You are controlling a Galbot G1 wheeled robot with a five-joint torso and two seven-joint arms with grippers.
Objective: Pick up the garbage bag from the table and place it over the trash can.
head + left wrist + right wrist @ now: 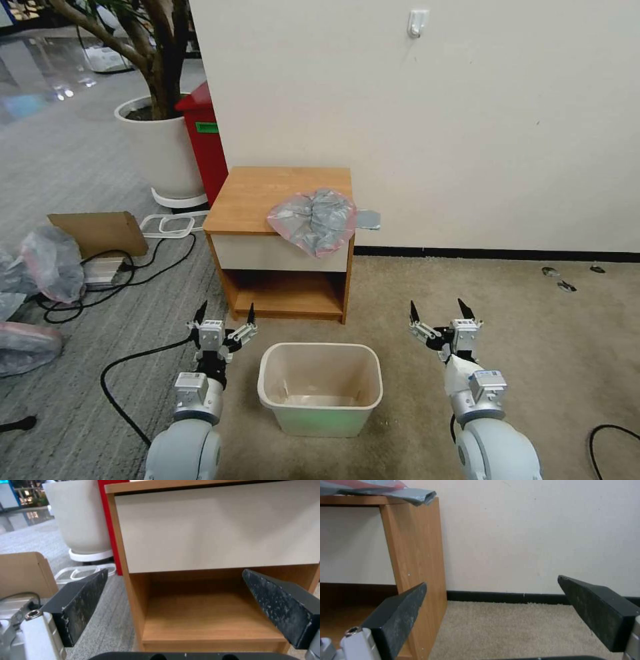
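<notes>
The garbage bag (315, 220), crumpled grey plastic with a pink-red edge, lies on the right front corner of the wooden table (257, 190), hanging a little over the drawer front and the right side. Part of the garbage bag (390, 491) also drapes off the table corner (416, 555) in the right wrist view. The cream trash can (320, 387) stands open and upright on the carpet in front of the table. My left gripper (225, 312) hovers open, low, left of the can, facing the table's lower shelf (206, 615). My right gripper (439, 309) is open, right of the can.
A red bin (205, 143) and a big white planter (160, 147) stand behind the table at the left. Cardboard (100, 232), black cables (133, 267) and pale plastic bundles (47, 263) clutter the floor at the left. The wall is close behind the table; beige carpet (533, 313) lies at the right.
</notes>
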